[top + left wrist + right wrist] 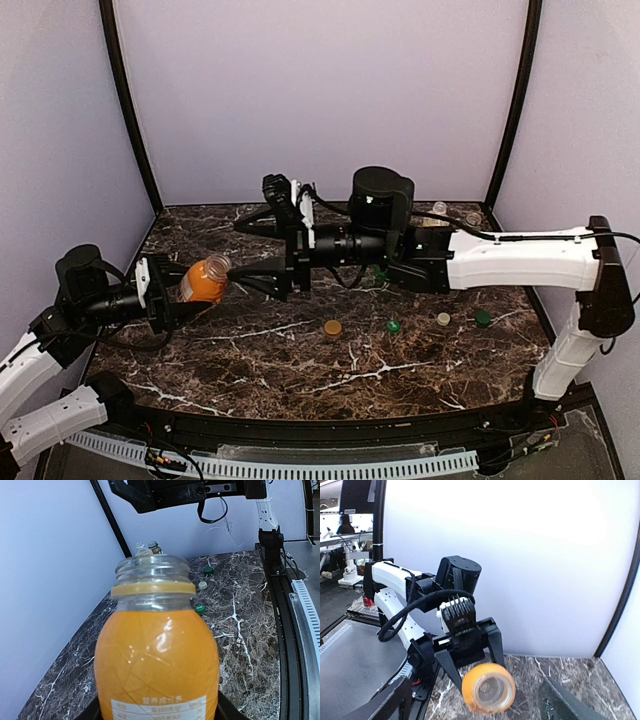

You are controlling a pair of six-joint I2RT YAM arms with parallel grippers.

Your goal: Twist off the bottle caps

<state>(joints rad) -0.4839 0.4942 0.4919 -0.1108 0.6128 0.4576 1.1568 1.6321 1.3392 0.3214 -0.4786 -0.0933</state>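
Note:
My left gripper [190, 292] is shut on the squat orange bottle [203, 281], held off the table and tipped with its neck to the right. The bottle's neck [152, 571] is bare, with no cap on it, and only a yellow ring sits below the thread. In the right wrist view the orange bottle [488, 687] faces me mouth first. My right gripper [235, 254] stands open just right of the mouth, with nothing between its fingers [562, 705]. An orange-yellow cap [332, 327] lies on the marble table [250, 360].
Loose on the table lie a green cap [393, 326], a white cap [443, 319] and another green cap [483, 318]. Two more bottle tops [440, 210] show at the back right corner, partly hidden behind my right arm. Dark frame posts stand at the back corners.

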